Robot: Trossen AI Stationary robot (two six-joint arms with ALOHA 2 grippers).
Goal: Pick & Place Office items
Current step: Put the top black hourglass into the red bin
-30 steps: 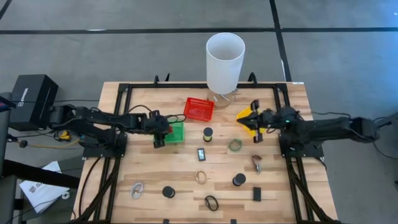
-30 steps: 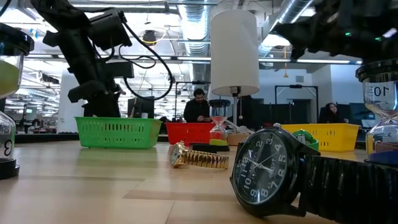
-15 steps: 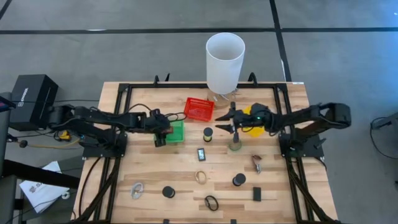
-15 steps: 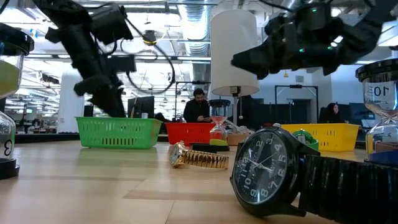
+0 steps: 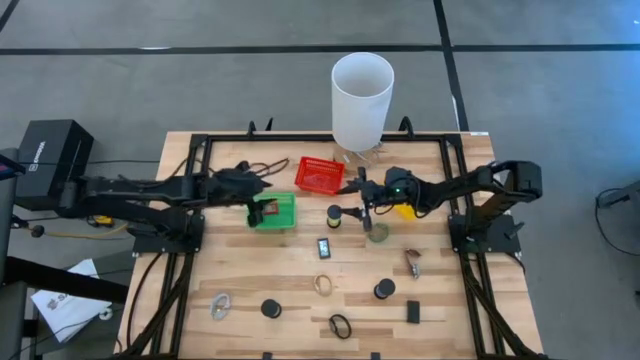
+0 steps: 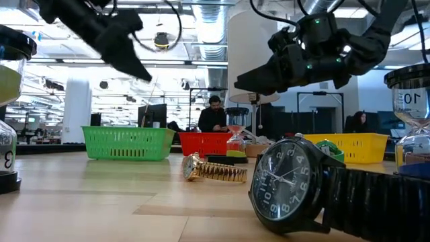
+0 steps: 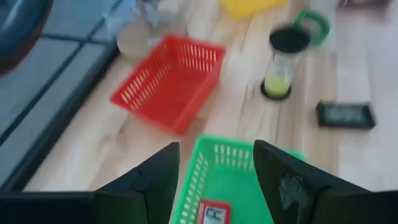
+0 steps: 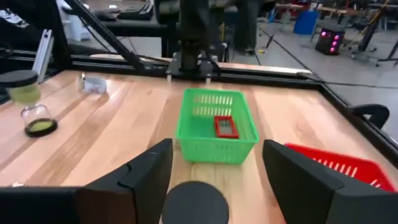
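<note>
Green basket (image 5: 275,212) under left hand (image 5: 254,214), fingers apart, empty; right hand (image 5: 362,201) apart, empty

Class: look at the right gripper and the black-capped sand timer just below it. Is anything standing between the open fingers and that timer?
Nothing visible does. The right gripper hovers open directly over the black-capped sand timer, whose cap shows between its fingers.

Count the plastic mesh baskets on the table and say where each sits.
3. The green plastic basket sits under the left gripper; the red plastic basket is beside it, near the tall white cylinder; the yellow plastic basket is mostly hidden beneath the right arm.
</note>
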